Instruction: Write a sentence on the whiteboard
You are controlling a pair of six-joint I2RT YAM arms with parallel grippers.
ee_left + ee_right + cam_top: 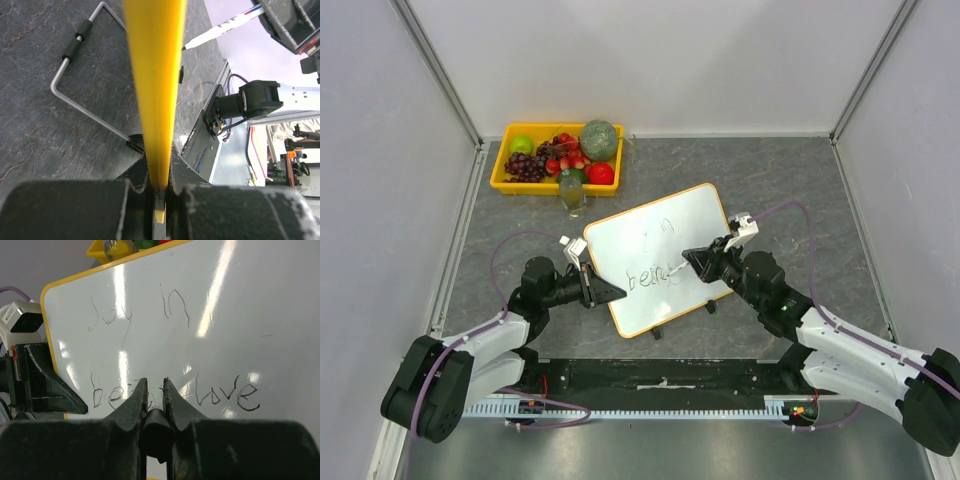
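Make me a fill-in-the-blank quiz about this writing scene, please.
The left tool clamps the whiteboard's ____ frame.
The right tool grips a ____.
The sentence's top line reads "Joy ____".
The far tray holds ____.
Missing: yellow; marker; in; fruit.

light: bright, even | glare: white streaks on whiteboard (215, 300) | shadows: soft

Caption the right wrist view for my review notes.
Right gripper shut on a marker, facing the whiteboard bearing the handwritten sentence.
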